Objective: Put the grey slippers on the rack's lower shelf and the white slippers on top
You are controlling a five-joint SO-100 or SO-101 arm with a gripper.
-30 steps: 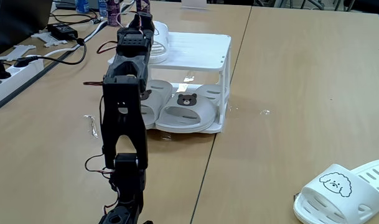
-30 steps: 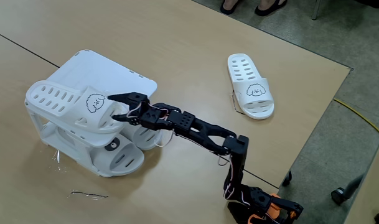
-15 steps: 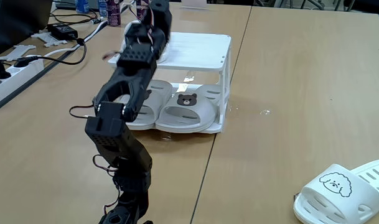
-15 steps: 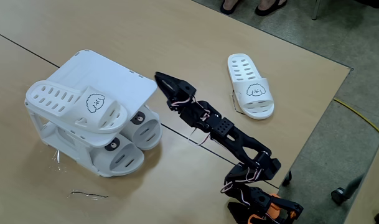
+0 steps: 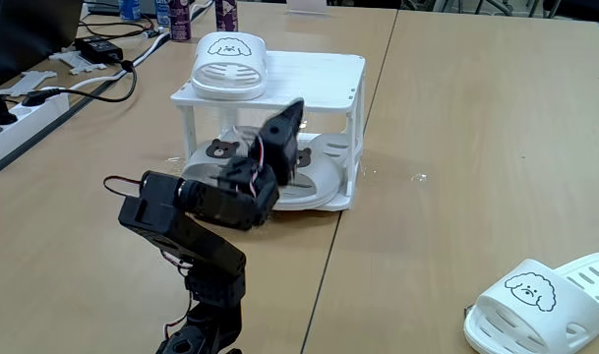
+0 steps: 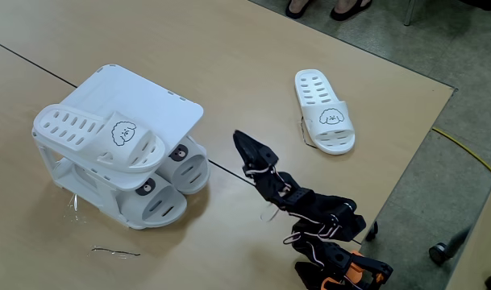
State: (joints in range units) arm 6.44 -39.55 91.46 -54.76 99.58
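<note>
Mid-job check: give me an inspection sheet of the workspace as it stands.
Surface: wooden table, seams between its tops.
Job's things: grey slippers on the rack's lower shelf; one white slipper on top, the other on the table away from the rack.
Clutter: bottles at the far edge; thin wire beside the rack.
End effector: carries nothing, clear of the rack; open or shut unclear.
Cables: power strip and leads at the table's left in a fixed view; yellow cable on the floor.
Surroundings: someone's feet at the far side.
</note>
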